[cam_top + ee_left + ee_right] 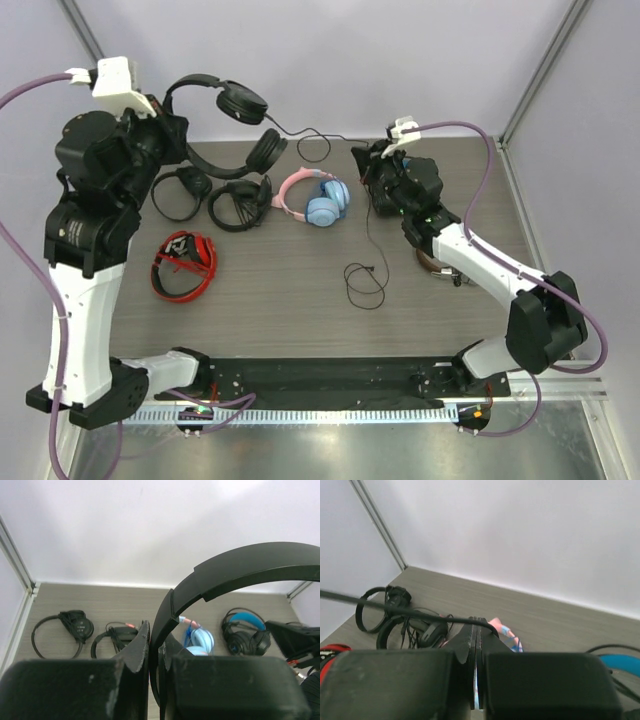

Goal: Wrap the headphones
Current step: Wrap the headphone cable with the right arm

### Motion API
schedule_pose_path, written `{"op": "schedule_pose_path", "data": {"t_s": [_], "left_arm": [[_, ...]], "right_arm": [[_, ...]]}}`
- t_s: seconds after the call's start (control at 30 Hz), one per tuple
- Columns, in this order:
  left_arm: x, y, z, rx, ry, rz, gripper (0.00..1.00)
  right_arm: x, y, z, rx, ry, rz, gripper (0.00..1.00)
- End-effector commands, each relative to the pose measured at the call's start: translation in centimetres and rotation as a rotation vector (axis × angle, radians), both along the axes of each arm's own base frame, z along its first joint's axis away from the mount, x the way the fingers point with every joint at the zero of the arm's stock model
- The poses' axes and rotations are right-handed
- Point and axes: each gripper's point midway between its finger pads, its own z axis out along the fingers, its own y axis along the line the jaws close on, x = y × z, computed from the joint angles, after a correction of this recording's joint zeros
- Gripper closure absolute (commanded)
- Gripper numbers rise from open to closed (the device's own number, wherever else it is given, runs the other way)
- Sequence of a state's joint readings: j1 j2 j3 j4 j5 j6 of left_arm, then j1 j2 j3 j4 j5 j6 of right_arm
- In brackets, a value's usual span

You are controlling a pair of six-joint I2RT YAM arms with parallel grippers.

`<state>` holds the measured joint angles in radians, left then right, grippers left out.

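**Headphones lifted by the band, cable pinched at the other side**

The left jaws are clamped shut on the thin headband of the headphones, holding them in the air over the back left corner of the counter. Their cable stretches across to the right jaws, which are closed tight on it. Past that grip the cable drops and ends in a loose loop on the counter. The pink-and-blue pair lies on the counter between the two arms.
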<state>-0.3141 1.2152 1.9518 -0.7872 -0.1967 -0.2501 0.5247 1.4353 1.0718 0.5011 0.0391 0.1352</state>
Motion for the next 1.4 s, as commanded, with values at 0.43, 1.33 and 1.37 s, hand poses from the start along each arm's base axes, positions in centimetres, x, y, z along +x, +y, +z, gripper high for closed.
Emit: {"op": "schedule_pose_path", "data": {"t_s": [0.43,1.33,1.37], "left_arm": [[-2.6,-0.6,4.9,-0.096,-0.135,-0.072,1.0],[1.7,-6.9,4.0,-0.437,-0.058,-0.301,1.0],[2.0,-6.9,3.8,-0.452,-0.05,-0.303,1.0]], "right_arm": [[3.3,2.7,-3.9,0.08,0.135,0.103,0.99],[1.3,14.4,-12.8,-0.105,0.344,0.28,0.99],[1.3,14.5,-13.0,-0.108,0.349,0.279,0.99]]}}
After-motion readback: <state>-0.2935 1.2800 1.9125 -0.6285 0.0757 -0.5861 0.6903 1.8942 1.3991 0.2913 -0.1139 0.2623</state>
